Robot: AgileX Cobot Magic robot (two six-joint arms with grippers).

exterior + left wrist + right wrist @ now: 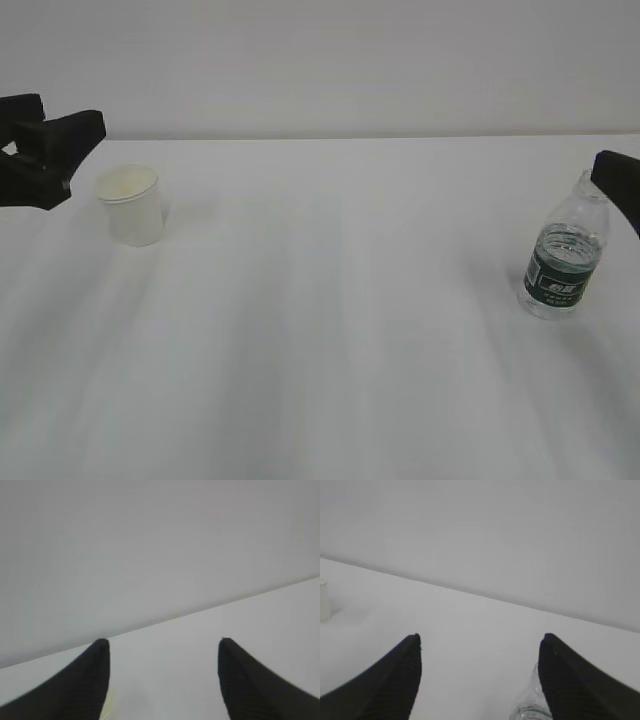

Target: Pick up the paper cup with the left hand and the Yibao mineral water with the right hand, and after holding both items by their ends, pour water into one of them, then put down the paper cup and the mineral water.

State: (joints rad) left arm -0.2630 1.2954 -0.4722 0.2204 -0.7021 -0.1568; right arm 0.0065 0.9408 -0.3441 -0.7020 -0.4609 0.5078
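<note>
White desk [330, 330]; cup [130, 204] and bottle [564, 256] upright, ungrasped; left fingers [97, 680] and right fingers [410, 675] spread, empty; to be centred around each before closing

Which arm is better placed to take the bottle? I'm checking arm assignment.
Right. The right gripper hangs open beside the Yibao mineral water; the left gripper is by the paper cup.

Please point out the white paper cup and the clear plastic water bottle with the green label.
white paper cup [131, 210], exterior view, on its outer side wall.
clear plastic water bottle with the green label [558, 281], exterior view, on the green label.
</note>
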